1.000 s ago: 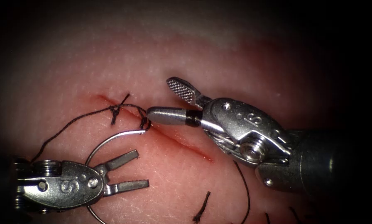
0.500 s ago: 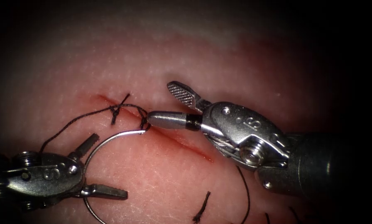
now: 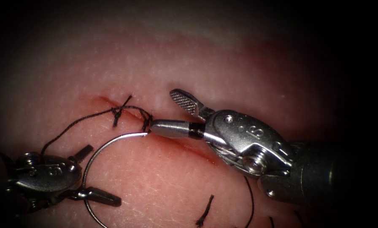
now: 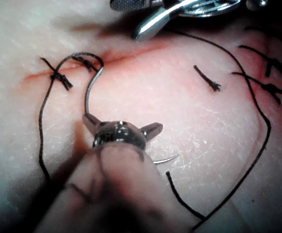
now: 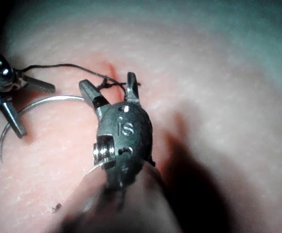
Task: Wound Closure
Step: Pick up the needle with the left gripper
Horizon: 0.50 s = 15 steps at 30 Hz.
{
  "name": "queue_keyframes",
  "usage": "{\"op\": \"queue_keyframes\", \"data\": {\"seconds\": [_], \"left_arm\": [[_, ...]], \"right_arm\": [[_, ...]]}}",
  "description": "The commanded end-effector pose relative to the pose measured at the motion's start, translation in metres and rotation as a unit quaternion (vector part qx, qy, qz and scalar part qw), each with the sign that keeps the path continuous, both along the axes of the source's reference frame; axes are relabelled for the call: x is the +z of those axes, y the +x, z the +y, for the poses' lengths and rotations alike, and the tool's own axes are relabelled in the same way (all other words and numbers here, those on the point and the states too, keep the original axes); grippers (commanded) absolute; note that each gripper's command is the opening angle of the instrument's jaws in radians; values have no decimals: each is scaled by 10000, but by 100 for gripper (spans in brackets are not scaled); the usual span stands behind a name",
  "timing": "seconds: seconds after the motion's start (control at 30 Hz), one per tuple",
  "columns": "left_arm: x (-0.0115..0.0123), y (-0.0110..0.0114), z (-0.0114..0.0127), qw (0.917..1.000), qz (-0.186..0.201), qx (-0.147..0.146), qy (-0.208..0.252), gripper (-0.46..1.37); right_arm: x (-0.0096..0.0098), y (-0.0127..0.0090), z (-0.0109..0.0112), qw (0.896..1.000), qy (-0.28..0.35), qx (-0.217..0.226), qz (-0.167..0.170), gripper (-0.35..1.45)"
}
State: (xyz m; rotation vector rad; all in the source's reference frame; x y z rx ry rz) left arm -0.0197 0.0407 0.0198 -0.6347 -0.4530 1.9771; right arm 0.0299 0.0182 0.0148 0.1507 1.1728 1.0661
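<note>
Fingers (image 3: pixel 77 153) of the left tool (image 3: pixel 94 174) spread wide, one on each side of the needle (image 3: pixel 87 162), holding nothing (no clear contact with the wire). Right tool (image 3: pixel 172 114) fingers also apart and empty: lower one lies flat along the cut (image 3: pixel 189 145), tip just beside the needle's swaged end; upper one angles up and away from the cut. Needle lies on the tissue (image 3: pixel 155 55) left of the cut, curving from that end past the left tool; whether its point is in the tissue, cannot tell. Thread (image 3: pixel 77 122) runs from the swaged end through a knot (image 3: pixel 117 112) on the cut, then off toward the left tool. Cut end (image 3: pixel 205 213) lies loose below the cut.
</note>
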Motion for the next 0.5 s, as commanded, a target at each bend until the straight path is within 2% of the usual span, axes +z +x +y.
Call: {"op": "queue_keyframes", "data": {"seconds": [0.03, 0.23, 0.5], "left_arm": [[2, 1, -1, 10000, -45, -26, 18, 96], [23, 16, -5, 9999, -5, -114, 10, 99], [31, 27, -13, 9997, 180, -78, 120, 95]], "right_arm": [[0, 0, 0, 10000, -4, 1, 0, 101], [-1, -1, -5, 10000, -14, -5, -12, 101], [-3, -3, -7, 9999, -17, 55, -84, 102]]}}
